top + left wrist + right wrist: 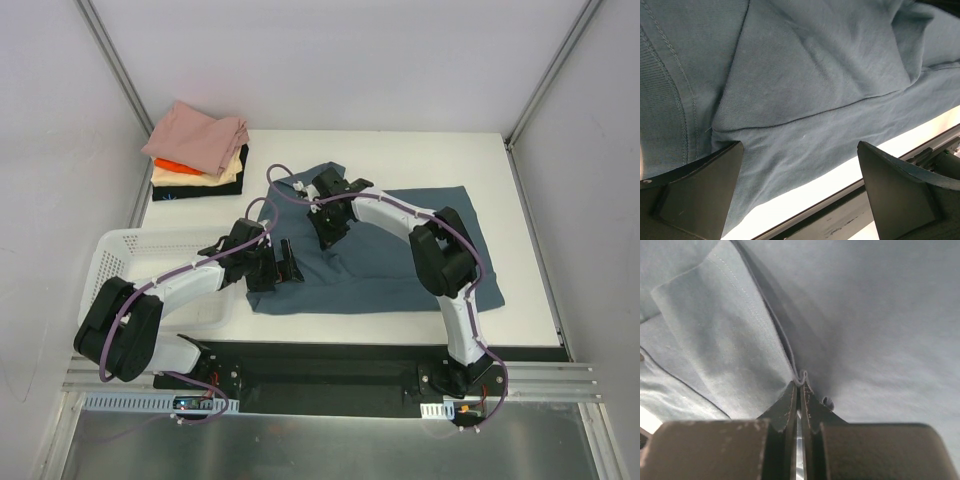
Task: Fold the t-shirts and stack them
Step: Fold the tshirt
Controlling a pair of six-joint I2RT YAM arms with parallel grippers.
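A slate-blue t-shirt (400, 250) lies spread on the white table (520, 290), partly folded at its left side. My right gripper (327, 238) is shut on a pinched fold of this t-shirt (801, 376) near its left-centre. My left gripper (283, 268) is open just above the shirt's near left part (805, 100), nothing between its fingers (700, 192). A stack of folded t-shirts (200, 150) sits at the far left: dusty pink on top, orange, cream and black under it.
A white lattice basket (120, 255) stands at the left, under my left arm. The table's front edge with a black rail (840, 200) lies just below the shirt's hem. Grey walls close the sides and back.
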